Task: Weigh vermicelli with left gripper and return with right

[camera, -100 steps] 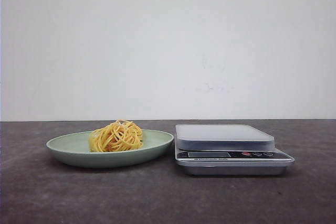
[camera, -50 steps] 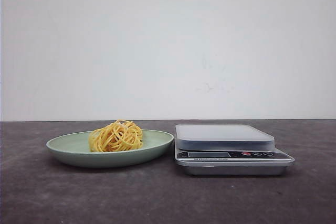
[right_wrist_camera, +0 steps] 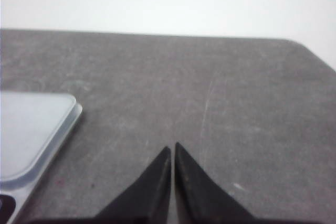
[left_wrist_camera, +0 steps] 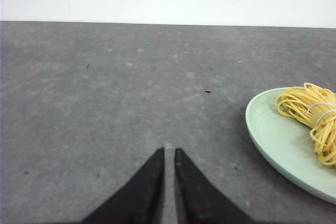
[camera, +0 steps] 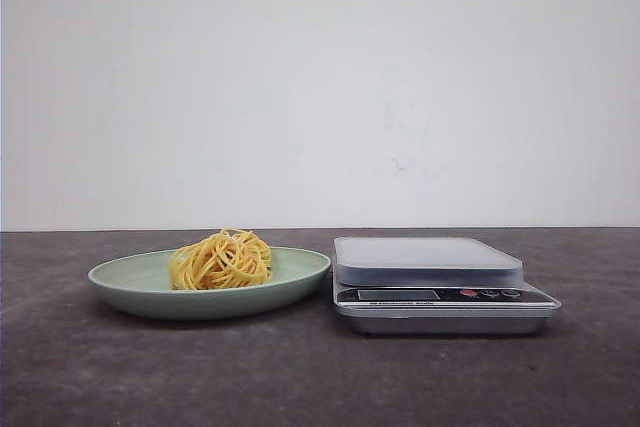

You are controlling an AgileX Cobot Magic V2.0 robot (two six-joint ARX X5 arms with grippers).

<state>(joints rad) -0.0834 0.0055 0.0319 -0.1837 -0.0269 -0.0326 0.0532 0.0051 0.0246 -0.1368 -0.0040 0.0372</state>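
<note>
Tabletop [camera: 300,387] in your front view is a dark grey, mottled surface filling the lower third of the frame, with a plain white wall [camera: 320,87] behind it. At lower left of centre you have a pale green plate [camera: 120,282], and the vermicelli [camera: 221,259] sits on it as a yellow nest. Just right of the plate, close but apart, stands a silver kitchen scale [camera: 440,282] with nothing on its platform.

Your left gripper [left_wrist_camera: 169,153] appears at the bottom of its wrist view, tips nearly together with a thin gap, holding nothing, with the plate at the frame's right edge. Your right gripper [right_wrist_camera: 172,149] is likewise pinched almost closed and empty, the scale's corner at the lower left.
</note>
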